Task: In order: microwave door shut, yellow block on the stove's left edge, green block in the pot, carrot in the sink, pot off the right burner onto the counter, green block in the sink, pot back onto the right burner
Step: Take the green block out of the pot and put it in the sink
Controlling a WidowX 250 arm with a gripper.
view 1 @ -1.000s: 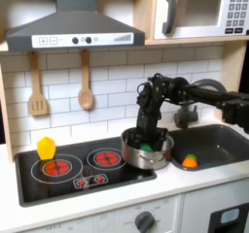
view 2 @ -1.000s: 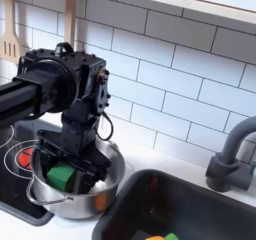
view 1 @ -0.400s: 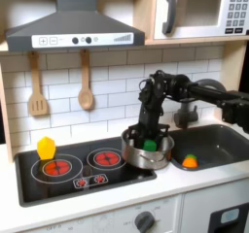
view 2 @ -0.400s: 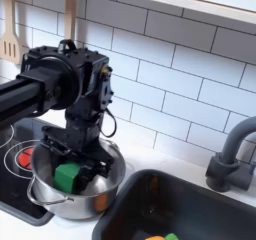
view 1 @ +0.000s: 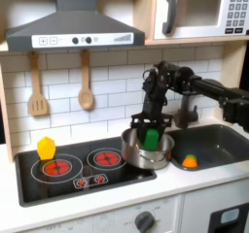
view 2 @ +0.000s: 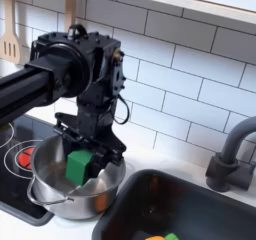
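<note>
The green block (view 1: 151, 138) (view 2: 79, 164) hangs inside the steel pot (view 1: 133, 156) (view 2: 50, 192), held between the fingers of my gripper (view 1: 150, 134) (view 2: 82, 160), which is shut on it. The pot stands on the counter between the stove (view 1: 73, 174) and the sink (view 1: 219, 145) (view 2: 190, 209). The carrot (view 1: 191, 161) (view 2: 166, 237) lies in the sink. The yellow block (view 1: 46, 148) sits at the stove's left edge in the first exterior view. The microwave (view 1: 199, 11) door is shut.
Two wooden utensils (view 1: 38, 86) hang on the tiled wall under the range hood (view 1: 73, 28). A dark faucet (view 1: 188, 112) (view 2: 232, 154) stands behind the sink. Red burners (view 1: 105, 159) mark the stove top.
My gripper has risen with the green block, lifting it from the pot's bottom toward the rim. The arm's wrist has moved up and slightly toward the sink.
</note>
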